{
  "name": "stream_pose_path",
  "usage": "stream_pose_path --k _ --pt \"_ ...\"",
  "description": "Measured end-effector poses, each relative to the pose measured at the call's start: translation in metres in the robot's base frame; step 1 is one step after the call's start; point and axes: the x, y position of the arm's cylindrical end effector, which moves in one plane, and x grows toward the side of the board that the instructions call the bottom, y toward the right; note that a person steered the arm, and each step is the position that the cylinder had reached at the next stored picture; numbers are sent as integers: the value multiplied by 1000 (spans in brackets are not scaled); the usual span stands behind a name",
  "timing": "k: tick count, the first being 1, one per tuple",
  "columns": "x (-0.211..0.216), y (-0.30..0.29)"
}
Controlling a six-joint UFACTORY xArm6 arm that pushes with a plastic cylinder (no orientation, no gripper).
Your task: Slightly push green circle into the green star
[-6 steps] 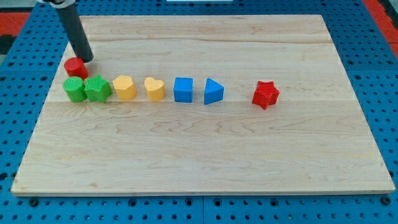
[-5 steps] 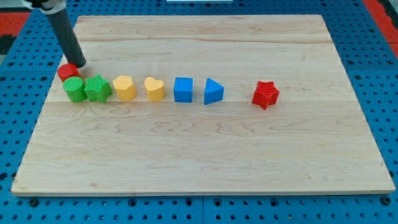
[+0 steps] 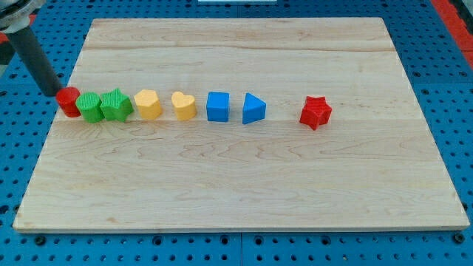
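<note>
The green circle (image 3: 90, 107) stands at the view's left on the wooden board (image 3: 244, 170), touching the green star (image 3: 116, 104) on its right. A red cylinder (image 3: 69, 101) sits against the green circle's left side, at the board's left edge. My tip (image 3: 55, 93) is just left of and above the red cylinder, touching or nearly touching it, and left of the green circle.
A row runs rightward from the green star: a yellow block (image 3: 148, 104), a yellow heart (image 3: 183, 105), a blue cube (image 3: 218, 106), a blue triangular block (image 3: 253, 108). A red star (image 3: 315, 111) stands further right. Blue pegboard (image 3: 22, 148) surrounds the board.
My tip moved left and down past the board's left edge. The red cylinder slid from above the green circle to its left side. The green blocks barely moved.
</note>
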Motion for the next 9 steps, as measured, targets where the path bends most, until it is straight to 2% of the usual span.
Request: stream_pose_path --k 1,2,3,4,9 --pt "20 0" --pt "63 0" --pt "79 4" --pt "74 24" --pt "57 52"
